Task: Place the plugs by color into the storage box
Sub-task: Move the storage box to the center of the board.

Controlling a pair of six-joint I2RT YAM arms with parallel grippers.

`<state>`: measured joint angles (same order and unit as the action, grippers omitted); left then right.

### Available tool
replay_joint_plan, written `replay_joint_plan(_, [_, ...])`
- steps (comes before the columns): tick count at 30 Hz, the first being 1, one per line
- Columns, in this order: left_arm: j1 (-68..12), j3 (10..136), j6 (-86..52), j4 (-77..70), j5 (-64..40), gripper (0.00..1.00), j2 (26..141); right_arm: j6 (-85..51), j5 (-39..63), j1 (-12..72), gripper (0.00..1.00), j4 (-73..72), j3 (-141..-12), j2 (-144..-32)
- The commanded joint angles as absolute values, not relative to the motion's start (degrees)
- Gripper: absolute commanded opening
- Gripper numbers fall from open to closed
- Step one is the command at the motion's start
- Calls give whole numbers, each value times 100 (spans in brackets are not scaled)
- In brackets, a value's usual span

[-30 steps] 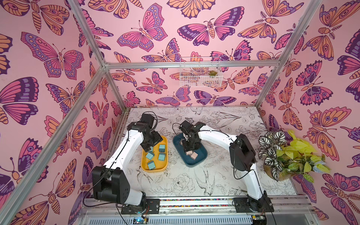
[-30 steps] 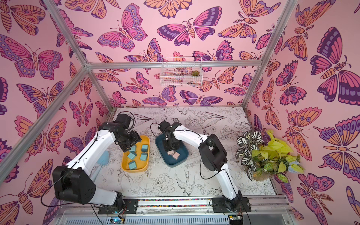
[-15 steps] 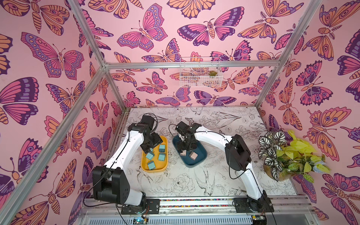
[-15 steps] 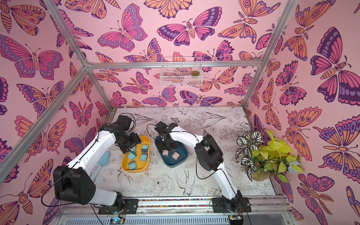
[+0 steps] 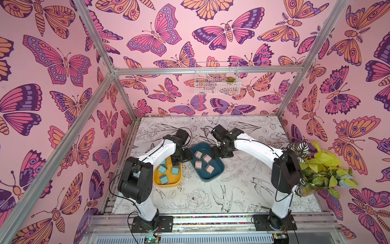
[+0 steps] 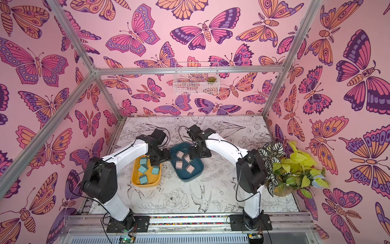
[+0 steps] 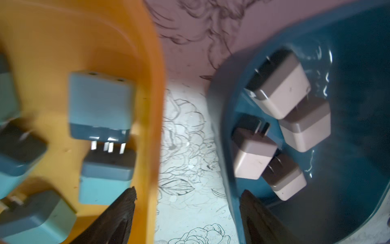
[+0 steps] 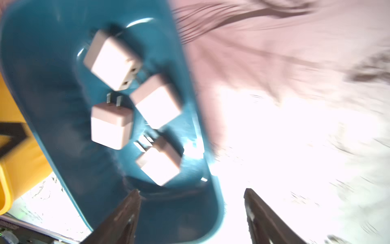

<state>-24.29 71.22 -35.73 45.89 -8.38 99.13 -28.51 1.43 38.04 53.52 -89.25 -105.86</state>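
Sorting near completion: teal plugs (image 5: 162,169) lie in the yellow tray (image 5: 168,184), pink plugs (image 5: 205,158) in the blue tray (image 5: 211,179). We see left gripper (image 7: 188,191) and right gripper (image 8: 191,191) both spread wide and empty. Next, we judge, comes taking hold of the trays to shift them.

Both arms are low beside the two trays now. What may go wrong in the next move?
1. The open left gripper has one fingertip near the yellow tray wall and the other near the blue tray rim; going down, it may push or tip a tray.
2. The pink plugs lie packed together, so the open right gripper may knock the neighbours.
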Motion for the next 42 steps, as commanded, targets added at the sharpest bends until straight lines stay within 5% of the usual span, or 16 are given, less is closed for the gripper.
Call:
replay_joint_plan(1, [-2540,6945,-3253,3884,-1182,81,9948,-2954,-25,3744,79,5414,-8627,-10327])
replay_joint_plan(9, [-2647,6741,-3549,3097,-1693,80,10091,-2966,-48,3724,79,5414,-8341,-10143])
replay_joint_plan(28, [-3401,8604,-3281,3449,-1940,80,11186,-3173,-204,2859,80,5165,-7467,-9283])
replay_joint_plan(42, [-2420,7841,-2912,4153,-926,98,8573,-3097,-1227,2080,100,4668,-6681,-8534])
